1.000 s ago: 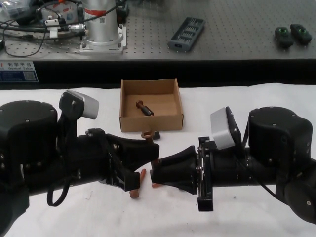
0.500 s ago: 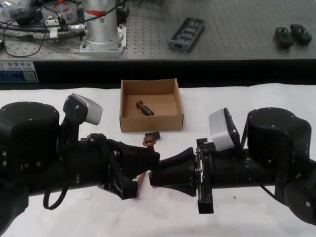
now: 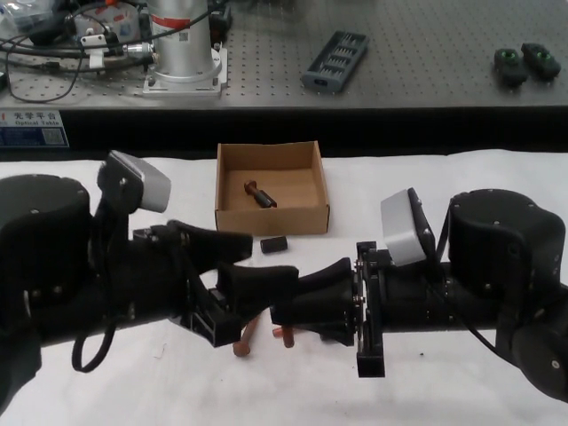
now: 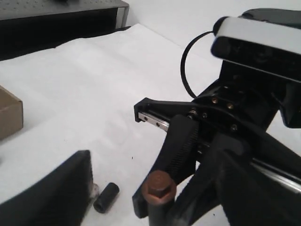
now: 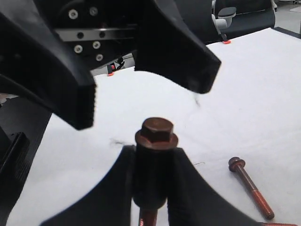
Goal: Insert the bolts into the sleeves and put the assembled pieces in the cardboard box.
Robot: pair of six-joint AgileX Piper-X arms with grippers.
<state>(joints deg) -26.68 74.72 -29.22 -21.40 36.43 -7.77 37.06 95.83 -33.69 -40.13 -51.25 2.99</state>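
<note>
A white cloth (image 3: 461, 177) covers the bench, and a perforated table (image 3: 426, 44) behind it carries a metal post (image 3: 182, 44), a black tray (image 3: 335, 58) and two black-and-green parts (image 3: 528, 62). The left arm (image 3: 53, 257) and right arm (image 3: 506, 257) lie low over the near cloth with their tips meeting at the middle, hiding much of it. The box (image 3: 272, 222) sits just beyond them, open-topped, with one assembled piece (image 3: 260, 193) lying inside. The left gripper (image 3: 271, 259) has its jaws wide apart, one finger on either side of the right gripper's tip; in the high view its lower finger overlaps that tip. The right gripper (image 5: 154, 162) is clamped on a black sleeve (image 5: 150, 186), held upright with a bolt (image 5: 156, 134) standing in it, its copper hex head above the fingers and its shank showing below. A loose sleeve (image 3: 273, 244) lies on the cloth between the box's front wall and the grippers. Two loose bolts (image 3: 242, 340) (image 3: 286, 335) lie on the cloth beneath the grippers, partly covered by them.
</note>
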